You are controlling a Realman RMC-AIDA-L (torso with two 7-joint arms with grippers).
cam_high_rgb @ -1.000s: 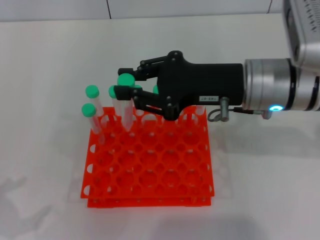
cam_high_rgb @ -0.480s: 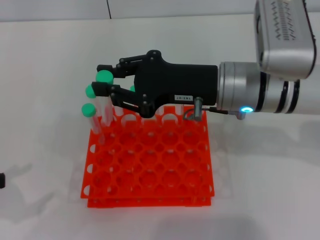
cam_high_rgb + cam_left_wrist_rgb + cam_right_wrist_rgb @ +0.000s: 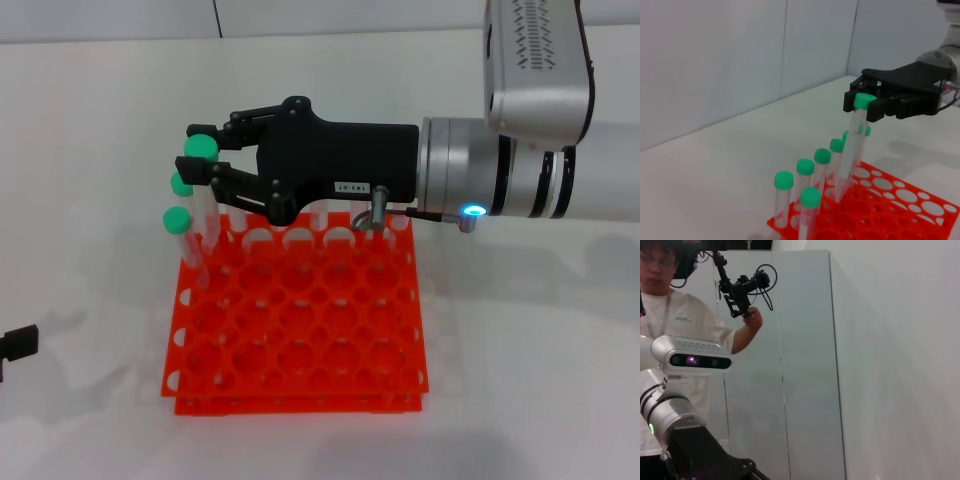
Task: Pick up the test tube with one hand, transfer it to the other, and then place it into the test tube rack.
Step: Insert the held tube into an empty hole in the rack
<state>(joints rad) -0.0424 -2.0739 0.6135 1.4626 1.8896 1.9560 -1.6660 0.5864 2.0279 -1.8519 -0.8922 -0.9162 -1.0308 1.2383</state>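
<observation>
Right claw (image 3: 202, 171) reached in from the right over the far-left part of the test tube rack (image 3: 300, 330), fingers clamped on the test tube (image 3: 207, 200) just under its green cap. Tube hung slightly tilted, its tip down at a far-left hole; cannot tell if it was seated. Other capped tubes (image 3: 181, 240) stood in the rack's far-left holes beside it. Rack sat on the white counter (image 3: 520, 350). Left claw (image 3: 18, 345) was only a dark edge at near left; cannot tell its fingers.

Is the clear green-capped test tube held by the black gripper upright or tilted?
Tilted. In the left wrist view the test tube leans, its cap pinched by the right gripper and its tip down at the orange-red rack.
</observation>
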